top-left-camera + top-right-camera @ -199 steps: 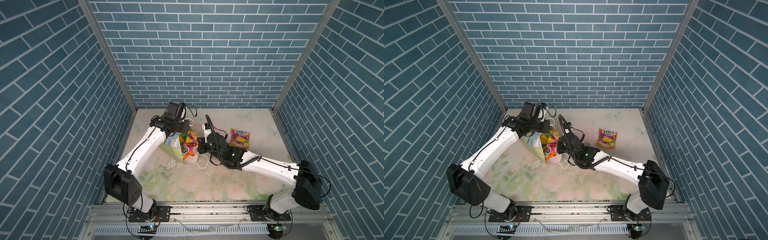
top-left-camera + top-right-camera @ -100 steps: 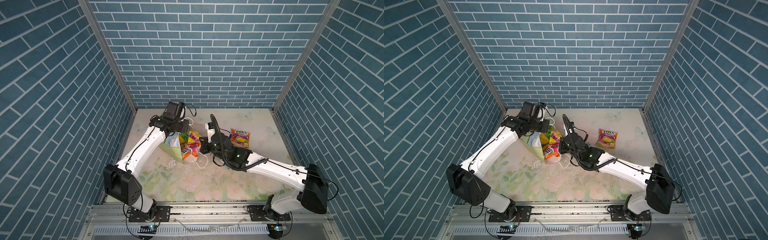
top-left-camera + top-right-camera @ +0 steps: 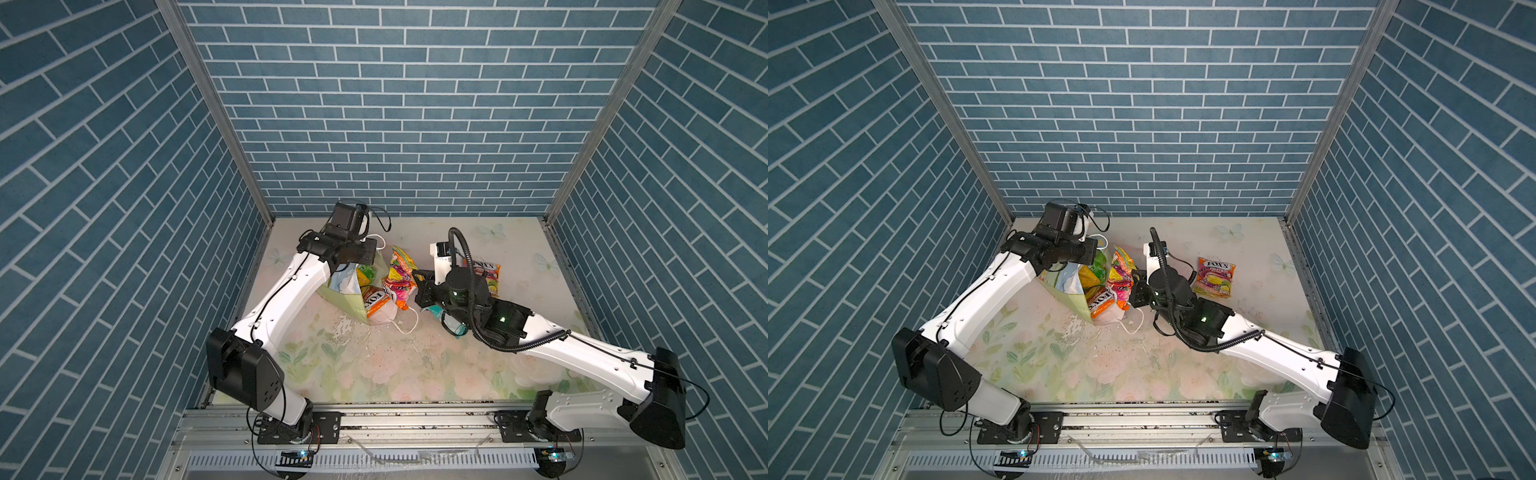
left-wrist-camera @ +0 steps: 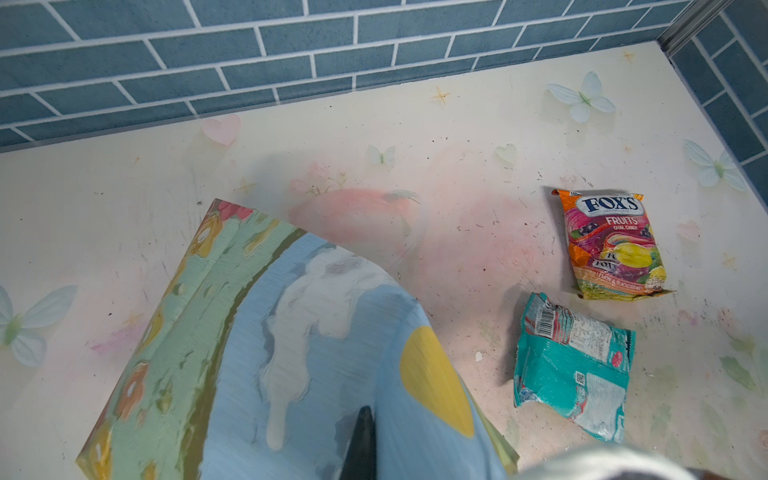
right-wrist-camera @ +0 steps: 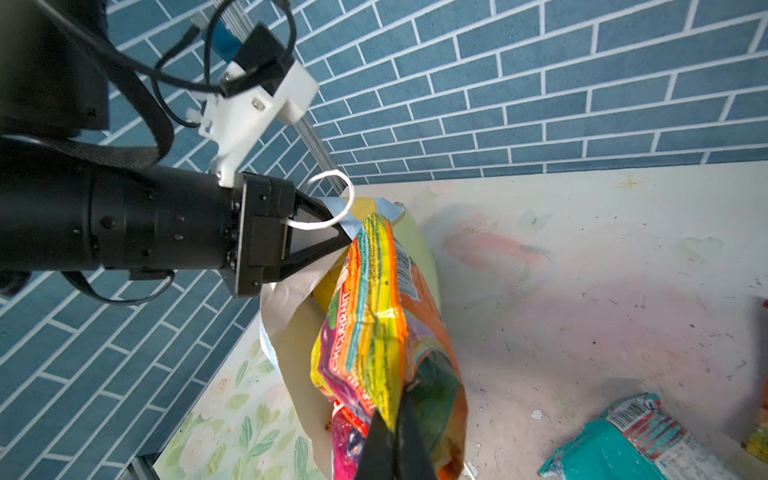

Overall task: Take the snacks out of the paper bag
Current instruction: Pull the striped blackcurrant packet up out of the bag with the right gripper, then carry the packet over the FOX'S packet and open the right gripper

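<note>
Paper printed with sky and meadow is forming the bag [image 3: 343, 289], which is lying tipped on the desk [image 3: 415, 365], left of the middle, with its mouth facing the centre. The left fingers [image 5: 320, 251] are pressing together on the bag's upper rim beside a white cord handle [image 5: 332, 199], holding the mouth lifted and open. The right fingers [image 5: 380, 449] are pinching one end of a multicolour packet [image 5: 374, 324], which is sticking partly out of the mouth. An orange packet [image 3: 374, 297] and a yellow-green one [image 3: 365, 272] are showing inside. Two snacks are already lying out on the desk, apart from the bag: a FOX'S fruit packet [image 4: 611, 245] and, just beside it, a teal packet [image 4: 573, 365].

The step in hand appears to be drawing the multicolour packet out. Next, the right arm is probably going to need to pull it clear of the rim toward the freed packets and then spread its fingers. Meanwhile the left pinch should be steadying the bag so it is not dragging along.
</note>
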`<state>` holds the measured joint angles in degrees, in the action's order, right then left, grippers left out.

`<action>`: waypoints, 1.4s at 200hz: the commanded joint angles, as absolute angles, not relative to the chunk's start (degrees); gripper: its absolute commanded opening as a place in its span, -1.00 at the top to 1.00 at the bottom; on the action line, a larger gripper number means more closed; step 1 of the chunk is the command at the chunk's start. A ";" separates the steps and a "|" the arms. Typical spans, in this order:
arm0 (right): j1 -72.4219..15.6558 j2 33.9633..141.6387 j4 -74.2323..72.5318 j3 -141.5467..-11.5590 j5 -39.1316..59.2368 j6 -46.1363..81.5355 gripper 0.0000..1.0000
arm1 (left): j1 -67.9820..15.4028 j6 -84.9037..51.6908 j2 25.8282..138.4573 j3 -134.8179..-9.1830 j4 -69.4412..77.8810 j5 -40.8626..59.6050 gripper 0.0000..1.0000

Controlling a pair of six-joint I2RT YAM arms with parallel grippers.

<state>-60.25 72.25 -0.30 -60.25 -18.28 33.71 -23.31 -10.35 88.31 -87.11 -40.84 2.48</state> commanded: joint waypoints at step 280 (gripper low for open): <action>-34.61 69.71 -3.24 -45.70 -17.31 28.04 1.00 | -20.31 -11.06 88.33 -88.45 -39.92 2.74 1.00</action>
<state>-36.73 69.65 1.74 -46.98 -19.86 27.20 -20.60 -11.14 88.84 -87.29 -40.69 2.76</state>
